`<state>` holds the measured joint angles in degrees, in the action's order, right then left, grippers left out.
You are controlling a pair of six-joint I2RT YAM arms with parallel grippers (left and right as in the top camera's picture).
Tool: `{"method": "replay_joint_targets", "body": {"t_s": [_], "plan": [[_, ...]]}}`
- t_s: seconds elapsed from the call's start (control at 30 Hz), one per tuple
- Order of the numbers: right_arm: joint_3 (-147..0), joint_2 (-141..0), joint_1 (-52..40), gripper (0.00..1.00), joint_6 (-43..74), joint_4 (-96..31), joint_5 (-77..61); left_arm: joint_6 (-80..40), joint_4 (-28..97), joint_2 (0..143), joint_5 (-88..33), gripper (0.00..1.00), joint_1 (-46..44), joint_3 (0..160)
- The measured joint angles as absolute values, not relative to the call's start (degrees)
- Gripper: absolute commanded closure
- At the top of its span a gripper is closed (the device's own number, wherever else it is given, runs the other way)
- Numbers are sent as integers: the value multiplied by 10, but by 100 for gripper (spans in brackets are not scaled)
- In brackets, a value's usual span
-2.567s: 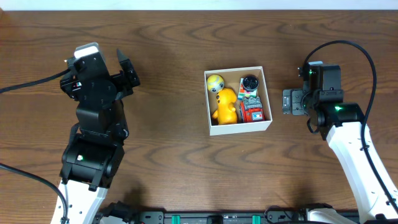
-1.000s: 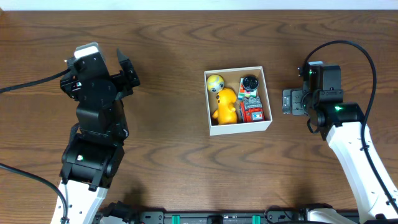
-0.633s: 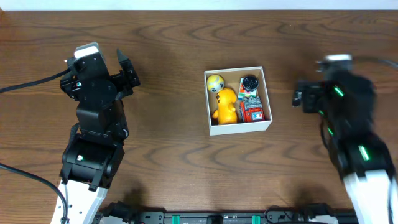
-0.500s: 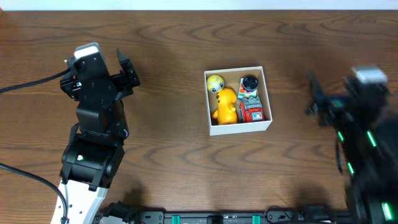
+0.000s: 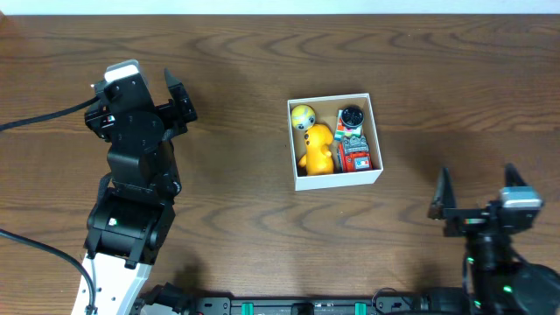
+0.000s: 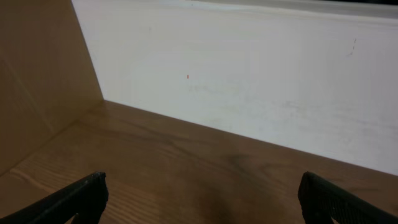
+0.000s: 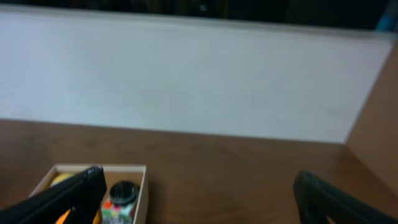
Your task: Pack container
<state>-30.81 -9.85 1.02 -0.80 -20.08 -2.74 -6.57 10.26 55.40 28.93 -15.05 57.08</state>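
Note:
The container, a small square white box with a brown inside, sits at the table's middle. It holds a yellow figure, a yellow ball, a black round piece and a red pack. My left gripper is open and empty, far to the container's left; its wrist view shows its open jaws over bare wood. My right gripper is open and empty, to the front right of the container. In the right wrist view the open jaws have the container's corner at lower left.
A white wall runs along the table's far edge. A light wooden side panel stands at the left end and another at the right end. Bare wood lies between the container and each arm.
My right arm has swung back from just right of the container to the front right of the table, blurring on the way. The left arm and the container have not moved.

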Motion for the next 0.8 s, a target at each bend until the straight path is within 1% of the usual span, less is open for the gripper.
{"method": "replay_joint_targets", "body": {"t_s": [0.2,0.33,0.53,0.8], "plan": [[-149,-19,31,1,31,-117,-53,-66,102,554,289,2,-150,571],[-89,-10,38,1,55,-70,-58,-66,103,554,289,2,-150,571],[-50,-10,41,1,47,-50,-64,-66,102,554,289,2,-150,571],[-30,-10,41,1,4,-70,-81,-66,103,554,289,2,-150,571]]}}
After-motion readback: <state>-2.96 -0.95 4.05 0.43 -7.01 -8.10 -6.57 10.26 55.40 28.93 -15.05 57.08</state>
